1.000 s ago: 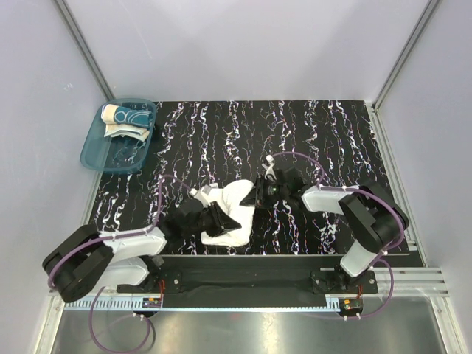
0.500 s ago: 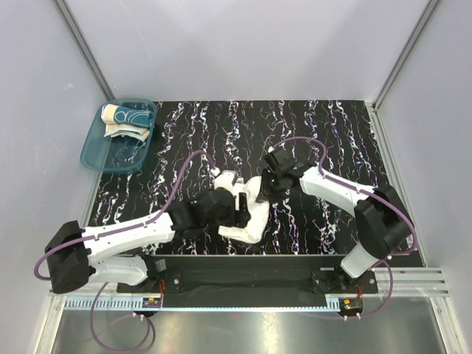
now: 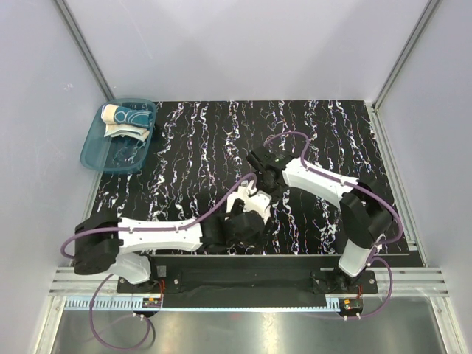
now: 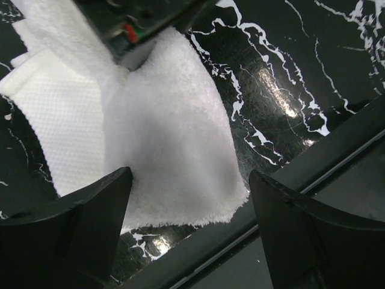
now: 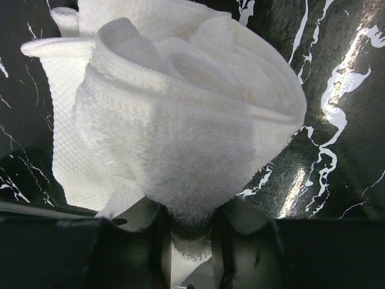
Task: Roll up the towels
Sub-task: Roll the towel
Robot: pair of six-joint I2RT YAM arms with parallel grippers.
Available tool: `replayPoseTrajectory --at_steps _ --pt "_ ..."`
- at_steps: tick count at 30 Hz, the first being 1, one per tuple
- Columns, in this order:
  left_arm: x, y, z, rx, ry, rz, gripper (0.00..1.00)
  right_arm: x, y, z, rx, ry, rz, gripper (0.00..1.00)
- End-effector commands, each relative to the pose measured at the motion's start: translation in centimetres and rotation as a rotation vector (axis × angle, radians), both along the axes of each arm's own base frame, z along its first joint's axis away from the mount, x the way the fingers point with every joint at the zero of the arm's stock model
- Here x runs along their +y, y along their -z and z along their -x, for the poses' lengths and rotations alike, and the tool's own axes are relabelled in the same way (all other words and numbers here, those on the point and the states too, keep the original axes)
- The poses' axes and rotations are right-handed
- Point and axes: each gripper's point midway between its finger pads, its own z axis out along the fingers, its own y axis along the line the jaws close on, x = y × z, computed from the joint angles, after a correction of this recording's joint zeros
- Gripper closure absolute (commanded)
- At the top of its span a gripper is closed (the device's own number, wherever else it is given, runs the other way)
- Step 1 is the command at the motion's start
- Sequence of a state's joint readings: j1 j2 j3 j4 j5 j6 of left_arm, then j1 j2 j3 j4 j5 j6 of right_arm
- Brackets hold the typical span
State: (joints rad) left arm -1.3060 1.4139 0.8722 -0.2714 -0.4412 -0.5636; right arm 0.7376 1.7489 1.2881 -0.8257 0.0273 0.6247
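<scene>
since a second ago the left arm has shifted slightly and turned its wrist near the middle, and its left gripper (image 4: 189, 178) has let go. its fingers now stand spread wide over the flat tail of the white towel (image 4: 168, 132). the right gripper (image 5: 189, 221) pinches the towel's coiled end from the far right, fingers pressed into the terry.

the towel lies near the middle of the black marbled table (image 3: 332, 133), close to the near edge. the other, patterned towel (image 3: 124, 118) sits in the teal tub (image 3: 94, 156) at the far left.

the coil looks loose, its layers gaping in the right wrist view. with only one pinch on it, it could likely spring open or skew if pulled. the tail's corner sits just beside the near rail and may snag or slip over it.

the towel's long axis seems to run diagonally, tail near-left, coil far-right.
</scene>
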Motion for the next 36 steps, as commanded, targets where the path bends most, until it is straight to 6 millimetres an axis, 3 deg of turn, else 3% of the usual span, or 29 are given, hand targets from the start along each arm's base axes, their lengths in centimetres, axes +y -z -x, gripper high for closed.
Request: replayPoseTrajectory --at_steps 1,9,13,15,16,17,18,19,22,23,25,29,32,33,35,36 --pt "-1.6 0.5 -0.5 -0.045 0.015 0.041 0.14 -2.2 1.2 2.1 0.085 -0.031 0.141 0.98" --pt "-1.2 4.9 -0.5 -0.007 -0.009 -0.054 0.08 -1.4 0.6 2.1 0.092 -0.046 0.114 0.95" --pt "-0.8 6.6 0.2 0.032 -0.007 -0.067 0.09 -0.7 0.5 2.1 0.100 -0.053 0.088 0.82" --pt "-0.7 7.5 0.6 0.055 -0.005 -0.074 0.16 -0.4 0.6 1.9 0.103 -0.056 0.073 0.76" --pt "-0.6 8.0 0.7 0.062 -0.005 -0.075 0.24 0.1 0.4 2.1 0.114 -0.061 0.050 0.71" --pt "-0.6 8.4 0.9 0.073 0.004 -0.083 0.30 0.3 0.2 2.0 0.110 -0.061 0.042 0.61" --pt "-0.6 8.5 1.0 0.076 0.000 -0.086 0.35 0.4 0.1 1.8 0.107 -0.059 0.039 0.56" --pt "-0.5 8.4 0.8 0.076 -0.004 -0.089 0.45 0.5 -0.2 1.6 0.100 -0.056 0.035 0.43" --pt "-0.6 8.5 0.9 0.077 -0.005 -0.093 0.59 0.6 -1.0 0.8 0.073 -0.038 0.010 0.24" --pt "-0.6 8.7 0.9 0.082 -0.003 -0.095 0.69 0.6 -1.6 0.5 0.059 -0.027 -0.007 0.12" --pt "-0.5 8.7 1.0 0.084 -0.002 -0.097 0.74 0.2 -2.3 -0.4 0.035 0.006 -0.023 0.00" --pt "-0.6 8.3 1.1 0.096 0.000 -0.069 0.76 -2.1 -4.3 -2.9 -0.029 0.114 -0.068 0.00" --pt "-0.6 7.8 1.4 0.159 0.014 0.017 0.76 -5.6 -6.3 -5.2 -0.114 0.242 -0.086 0.00" --pt "0.4 8.5 1.1 0.192 -0.009 0.037 0.76 -6.6 -6.9 -5.7 -0.135 0.272 -0.097 0.00" --pt "-0.2 7.3 1.4 0.255 0.001 0.168 0.77 -9.0 -8.4 -6.6 -0.196 0.348 -0.123 0.00" --pt "0.3 7.1 0.4 0.273 -0.028 0.205 0.79 -9.7 -8.8 -6.7 -0.217 0.366 -0.126 0.00"
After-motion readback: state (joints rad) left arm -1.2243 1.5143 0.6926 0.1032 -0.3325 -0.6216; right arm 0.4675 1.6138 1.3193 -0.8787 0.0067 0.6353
